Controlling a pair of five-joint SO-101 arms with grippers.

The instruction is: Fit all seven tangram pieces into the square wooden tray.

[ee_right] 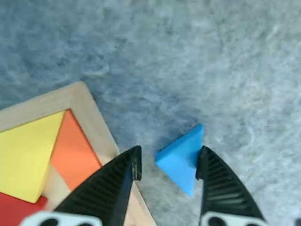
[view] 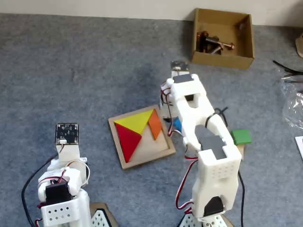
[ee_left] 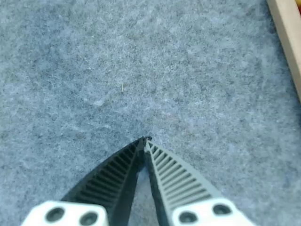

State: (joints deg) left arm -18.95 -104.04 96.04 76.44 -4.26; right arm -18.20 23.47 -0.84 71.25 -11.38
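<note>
Triangle (ee_right: pixel 181 157), blue, lay on felt (ee_right: pixel 235 56) just beside tray (ee_right: pixel 91 115), between spread jaws of my right gripper (ee_right: pixel 169 162), not clamped. Looked light, stiff, slick; judged flat edges best hold. Left gripper (ee_left: pixel 145 141) closed, empty.

No legible text or signs.

Jaws pressed together over grey felt (ee_left: pixel 94 56) — wooden tray (ee_left: pixel 289 28) rim nearby.
</note>
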